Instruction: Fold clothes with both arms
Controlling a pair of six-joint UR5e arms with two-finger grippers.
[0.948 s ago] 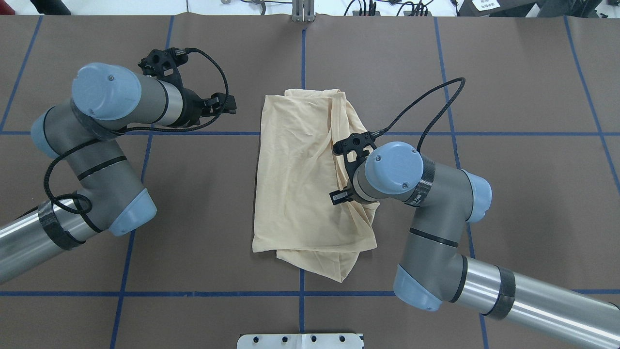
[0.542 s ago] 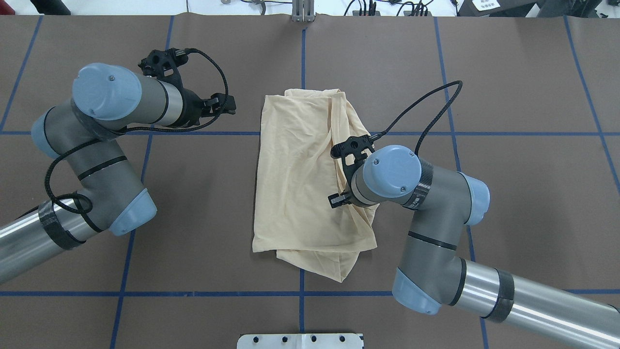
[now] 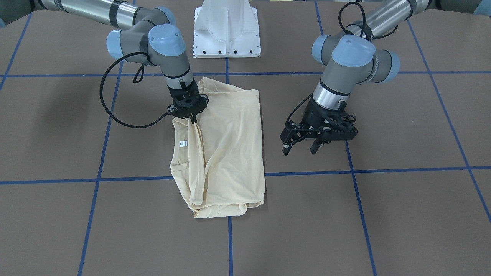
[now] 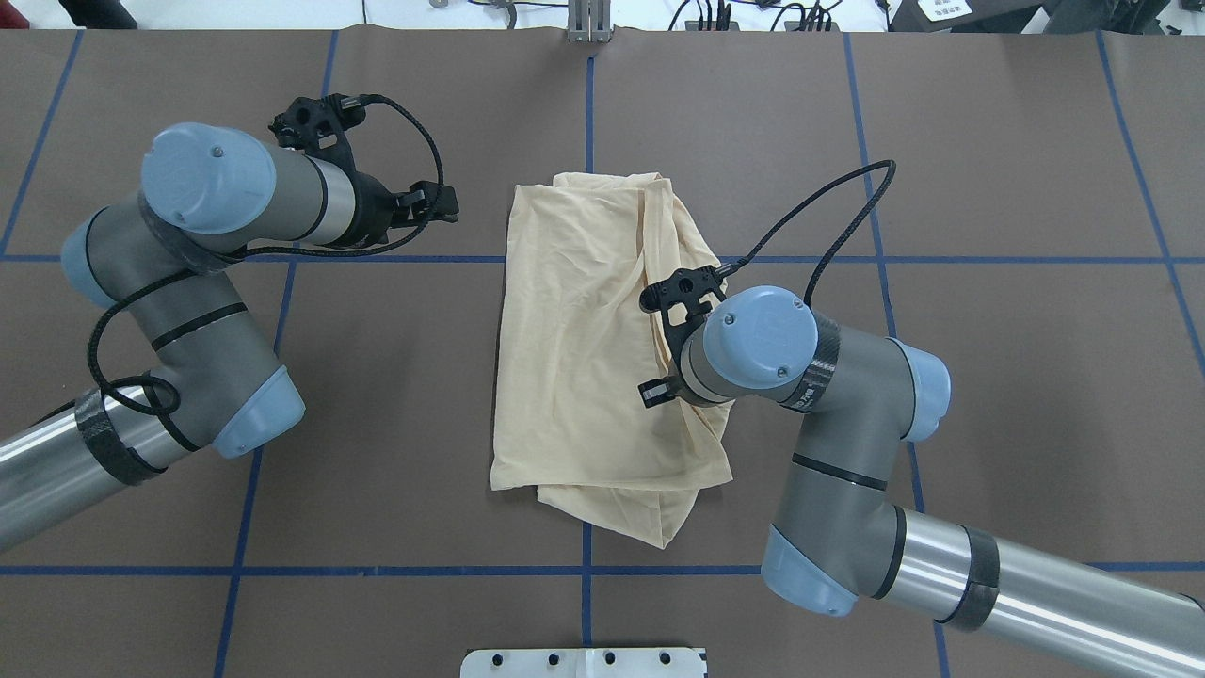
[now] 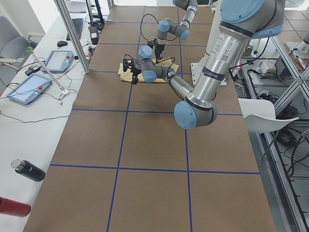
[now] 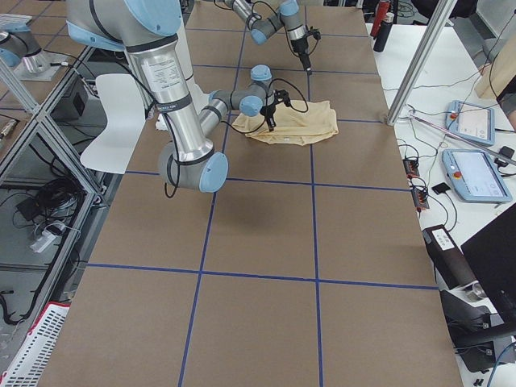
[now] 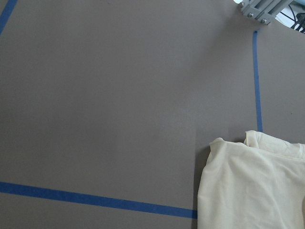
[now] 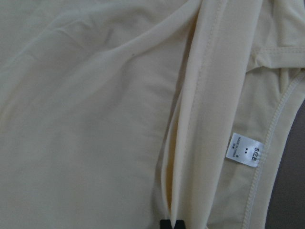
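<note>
The right gripper (image 3: 190, 119) stood on the T-shirt (image 3: 230, 145) with its fingers pressed together, pinching a raised lengthwise fold (image 8: 190, 119) of the fabric. In the right wrist-mounted view the fingertips (image 8: 165, 224) met at the bottom edge, and the fold ran straight away from them. The white neck label (image 8: 244, 150) lay just beside the fingers, on the collar side of the fold.

The left gripper (image 3: 299, 148) hung above the table (image 3: 383, 211) with its fingers spread and nothing between them. The T-shirt lay apart from these fingers, toward the right arm. Only one corner of the garment showed in the left wrist-mounted view.

The T-shirt lay flat on the brown table, folded into a rough rectangle, with a blue tape line (image 3: 115, 179) running beneath it.
</note>
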